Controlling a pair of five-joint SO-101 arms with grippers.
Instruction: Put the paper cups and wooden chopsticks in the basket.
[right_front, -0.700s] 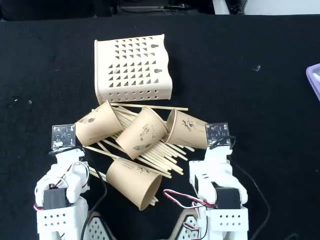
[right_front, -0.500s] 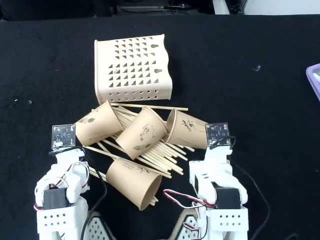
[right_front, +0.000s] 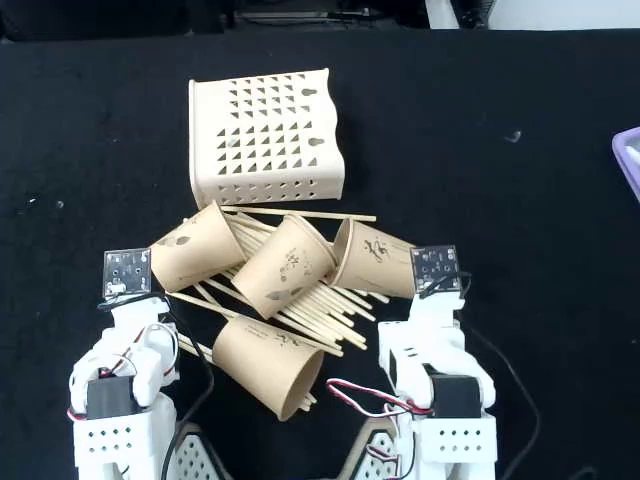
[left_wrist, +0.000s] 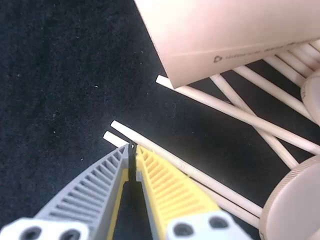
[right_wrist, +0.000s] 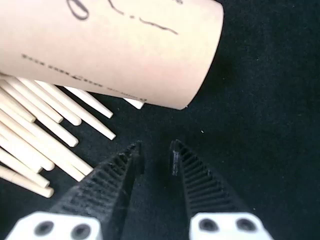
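A cream perforated basket (right_front: 265, 135) lies on its side at the back of the black table. In front of it several paper cups lie tipped over: one on the left (right_front: 197, 246), one in the middle (right_front: 285, 265), one on the right (right_front: 372, 258), and one nearest the arms (right_front: 268, 365). They rest on a spread of wooden chopsticks (right_front: 305, 300). My left gripper (left_wrist: 131, 148) is shut with nothing in it, its tips just short of two chopstick ends (left_wrist: 150, 145). My right gripper (right_wrist: 155, 151) is slightly open and holds nothing, close below a cup (right_wrist: 110, 50).
The left arm (right_front: 125, 370) and the right arm (right_front: 435, 370) stand at the front edge, either side of the pile. A purple object (right_front: 628, 155) pokes in at the right edge. Bare black cloth (right_front: 500, 200) lies right of the cups.
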